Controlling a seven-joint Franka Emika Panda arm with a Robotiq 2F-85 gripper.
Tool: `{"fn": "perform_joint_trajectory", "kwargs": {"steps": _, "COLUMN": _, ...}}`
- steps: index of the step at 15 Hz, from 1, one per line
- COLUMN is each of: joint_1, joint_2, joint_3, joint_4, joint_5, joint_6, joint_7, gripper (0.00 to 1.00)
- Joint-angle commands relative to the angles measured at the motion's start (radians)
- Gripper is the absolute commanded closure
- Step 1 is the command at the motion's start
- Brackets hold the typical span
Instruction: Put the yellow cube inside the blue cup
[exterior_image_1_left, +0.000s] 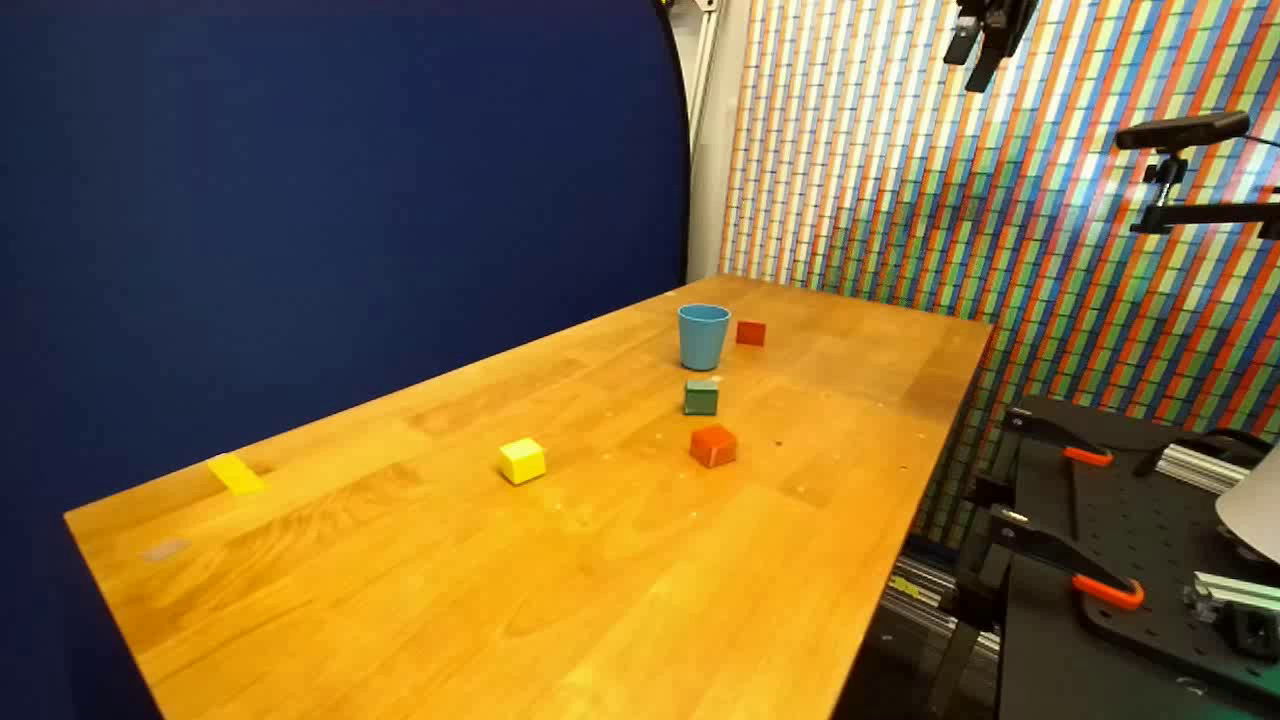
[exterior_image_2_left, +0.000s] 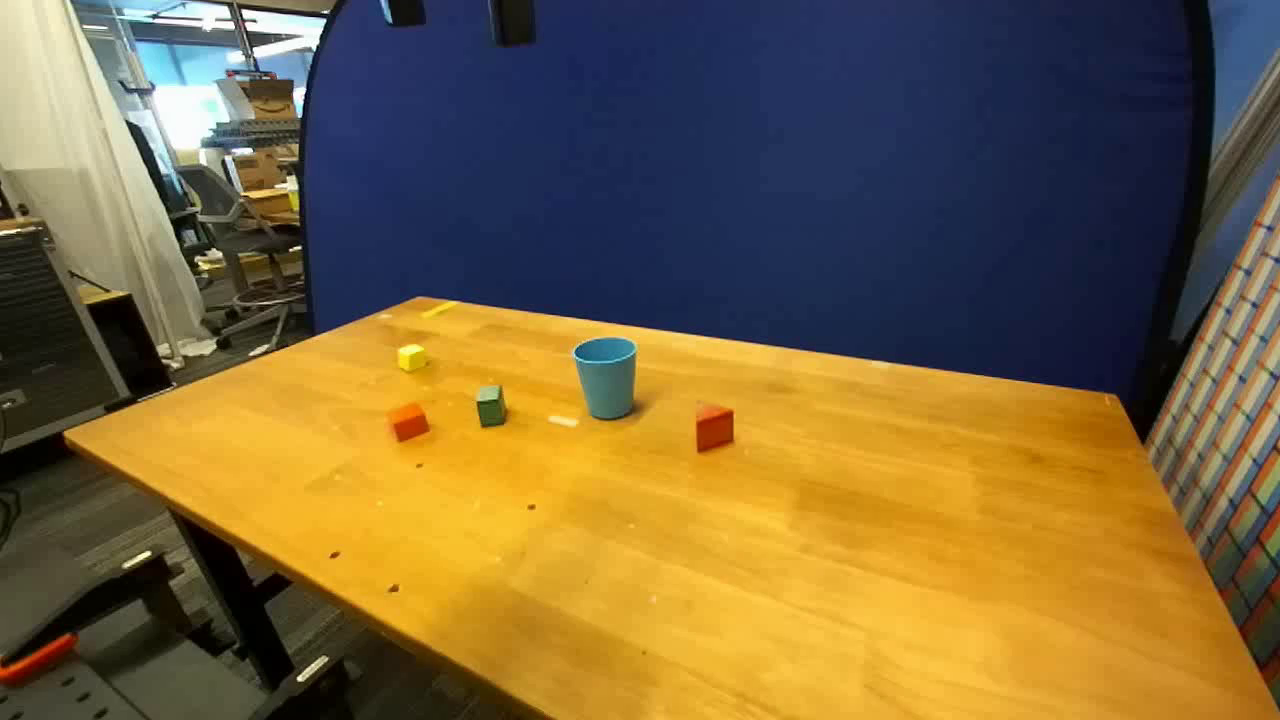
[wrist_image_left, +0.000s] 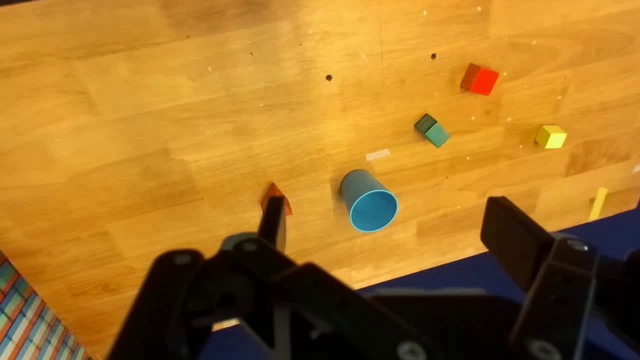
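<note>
The bright yellow cube (exterior_image_1_left: 522, 461) lies on the wooden table; it also shows in an exterior view (exterior_image_2_left: 412, 357) and at the right of the wrist view (wrist_image_left: 551, 137). The light-blue cup (exterior_image_1_left: 703, 337) stands upright, apart from the cube, also in an exterior view (exterior_image_2_left: 606, 378). In the wrist view, the cup (wrist_image_left: 361, 187) has its mouth visible and shows nothing inside. My gripper (wrist_image_left: 382, 215) is open and empty, high above the table. Only its fingertips show at the top of both exterior views (exterior_image_1_left: 972, 68) (exterior_image_2_left: 459, 20).
A green block (exterior_image_1_left: 701, 398) and a red-orange cube (exterior_image_1_left: 713, 446) lie between cube and cup. A red triangular block (exterior_image_2_left: 715, 427) lies beside the cup, partly behind a finger in the wrist view. A flat yellow strip (exterior_image_1_left: 237, 473) lies near the table's edge. A blue backdrop (exterior_image_2_left: 760, 180) stands behind.
</note>
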Motion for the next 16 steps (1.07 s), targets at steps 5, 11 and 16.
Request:
{"fn": "perform_joint_trajectory", "kwargs": {"steps": 5, "joint_1": -0.016, "joint_2": 0.071, "joint_3": 0.051, "joint_4": 0.004, "joint_5": 0.01, "joint_6": 0.09, "joint_7": 0.017, "gripper": 0.0}}
{"fn": "perform_joint_trajectory", "kwargs": {"steps": 11, "joint_1": 0.127, "joint_2": 0.356, "joint_3": 0.164, "joint_4": -0.027, "joint_5": 0.089, "joint_6": 0.318, "joint_7": -0.039, "gripper": 0.0}}
{"fn": "perform_joint_trajectory", "kwargs": {"steps": 16, "joint_1": 0.225, "joint_2": 0.67, "joint_3": 0.289, "joint_4": 0.064, "joint_5": 0.268, "joint_6": 0.428, "joint_7": -0.143, "gripper": 0.0}}
